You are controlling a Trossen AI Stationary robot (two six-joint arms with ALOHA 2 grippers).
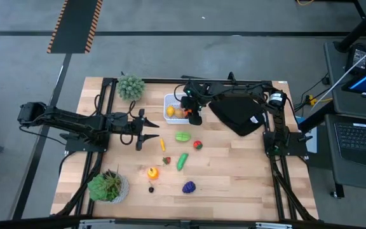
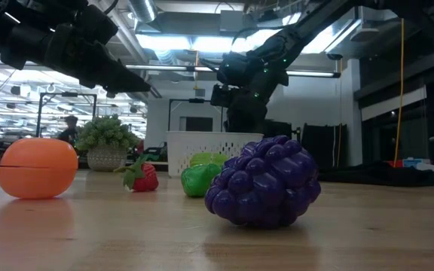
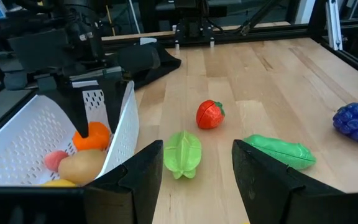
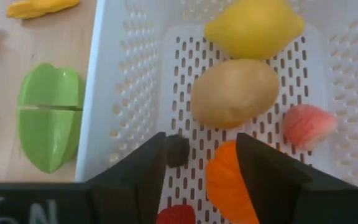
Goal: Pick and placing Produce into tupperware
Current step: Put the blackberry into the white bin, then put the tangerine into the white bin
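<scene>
The white tupperware (image 1: 170,102) stands at the table's far middle and holds a yellow lemon (image 4: 253,28), a tan potato (image 4: 235,93), a pink piece (image 4: 306,124) and an orange piece (image 4: 225,183). My right gripper (image 4: 194,155) hangs open over the tub, slanting down, its fingers on either side of the orange piece. More produce lies on the wood: a green star fruit (image 1: 182,136), a red fruit (image 1: 197,145), a green cucumber (image 1: 182,161), an orange (image 1: 152,172) and purple grapes (image 1: 189,187). My left gripper (image 1: 154,130) waits open left of them.
A bushy potted plant (image 1: 131,86) stands at the far left and another (image 1: 108,186) at the near left corner. A black folded cloth (image 1: 237,113) lies right of the tub. Bare wood stretches along the table's near right.
</scene>
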